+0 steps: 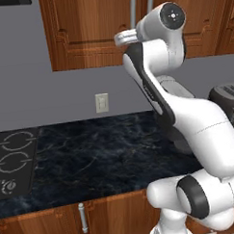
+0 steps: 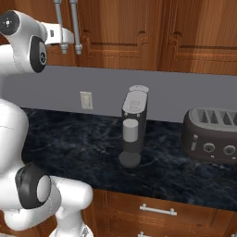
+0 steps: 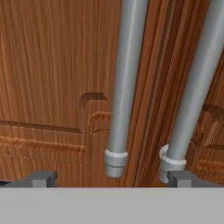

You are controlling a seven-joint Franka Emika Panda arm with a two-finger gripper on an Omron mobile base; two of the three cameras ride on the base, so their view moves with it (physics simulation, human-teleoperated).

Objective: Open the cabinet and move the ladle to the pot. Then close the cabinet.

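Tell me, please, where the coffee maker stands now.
In the right base view the coffee maker stands mid-counter, between the wall outlet and the toaster.

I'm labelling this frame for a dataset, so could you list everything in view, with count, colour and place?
cabinet: one, reddish-brown wood, on the wall above the counter, both doors shut
cabinet handles: two, silver bars, side by side where the doors meet
counter: one, black marbled, below the grey wall
wall outlet: one, pale, on the grey wall
stove: one, black with pale ring marks, at the counter's left end
coffee maker: one, dark grey and silver, mid-counter
toaster: one, dark grey, right of the coffee maker
low cabinets: brown wood, silver handles, under the counter
arm: one, white with dark joints
claw: one, open, dark tips at the lower ends of the handles
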